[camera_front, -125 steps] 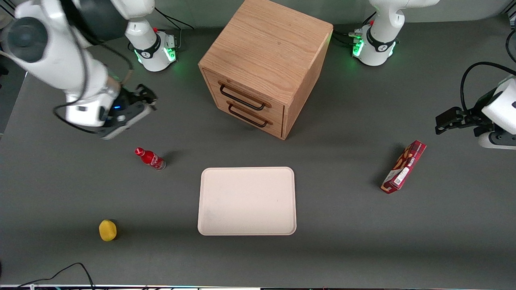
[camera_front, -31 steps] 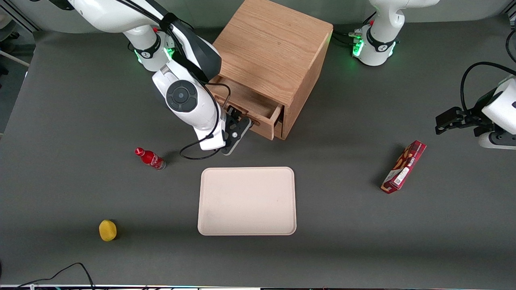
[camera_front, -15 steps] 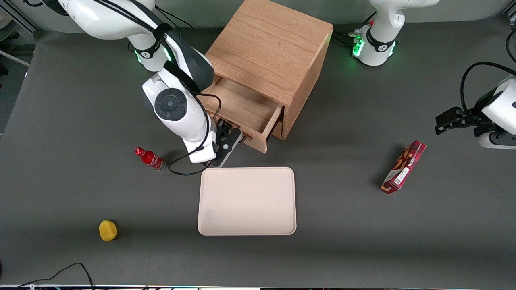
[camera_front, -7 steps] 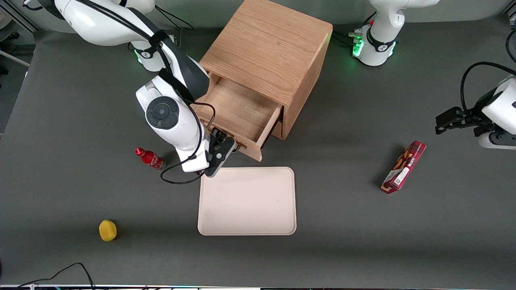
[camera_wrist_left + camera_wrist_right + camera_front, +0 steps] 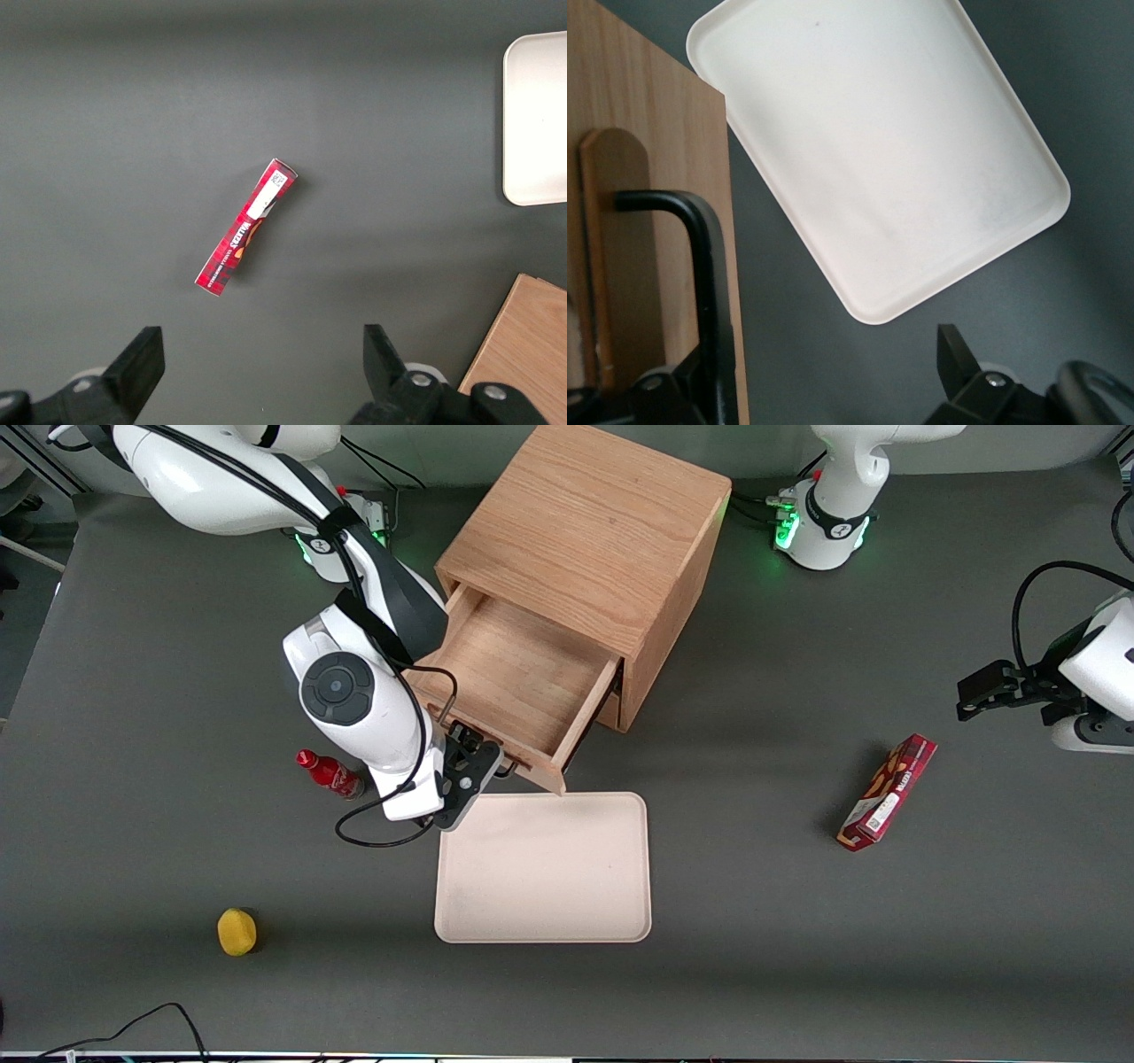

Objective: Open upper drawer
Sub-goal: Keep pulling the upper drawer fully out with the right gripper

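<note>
The upper drawer (image 5: 518, 682) is seen pulled out; its handle (image 5: 709, 292) is between the open gripper's fingers.

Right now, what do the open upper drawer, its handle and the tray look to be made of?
Upper drawer: light oak-like wood, matte, grain lines showing. Handle: thin black bar, smooth with a slight sheen, probably metal. Tray: cream, matte, rounded rim, likely plastic. The tool is at the handle in front of the drawer.

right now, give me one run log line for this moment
stage: pulling | upper drawer: wide open, interior bare | claw: at its black handle | tray: just in front of drawer
</note>
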Controlling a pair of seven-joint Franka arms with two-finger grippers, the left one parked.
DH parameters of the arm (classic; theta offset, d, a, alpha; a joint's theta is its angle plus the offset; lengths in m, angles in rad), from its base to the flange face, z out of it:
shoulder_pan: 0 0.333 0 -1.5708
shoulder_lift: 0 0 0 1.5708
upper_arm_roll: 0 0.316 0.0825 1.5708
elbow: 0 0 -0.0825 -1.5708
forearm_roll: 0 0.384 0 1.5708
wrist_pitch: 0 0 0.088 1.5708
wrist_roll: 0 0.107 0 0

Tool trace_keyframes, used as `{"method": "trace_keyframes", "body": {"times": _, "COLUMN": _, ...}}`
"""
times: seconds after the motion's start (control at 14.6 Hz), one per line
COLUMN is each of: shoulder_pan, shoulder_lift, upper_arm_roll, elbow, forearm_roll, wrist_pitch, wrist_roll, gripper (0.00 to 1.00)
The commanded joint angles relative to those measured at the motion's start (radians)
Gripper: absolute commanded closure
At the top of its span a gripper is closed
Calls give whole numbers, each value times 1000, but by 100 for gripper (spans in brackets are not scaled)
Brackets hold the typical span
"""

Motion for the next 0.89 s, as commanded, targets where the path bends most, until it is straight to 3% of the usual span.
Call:
{"method": "trace_keyframes", "body": {"times": 0.0, "shoulder_pan": 1, "shoulder_lift": 38, "upper_arm_roll": -6, "elbow": 48, "forearm_roll": -32, "wrist_pitch": -15, "wrist_roll": -49, "gripper": 0}}
{"method": "trace_keyframes", "body": {"times": 0.82, "shoulder_pan": 1, "shoulder_lift": 55, "upper_arm_roll": -70, "elbow": 92, "forearm_roll": -32, "wrist_pitch": -17, "wrist_roll": -181, "gripper": 0}}
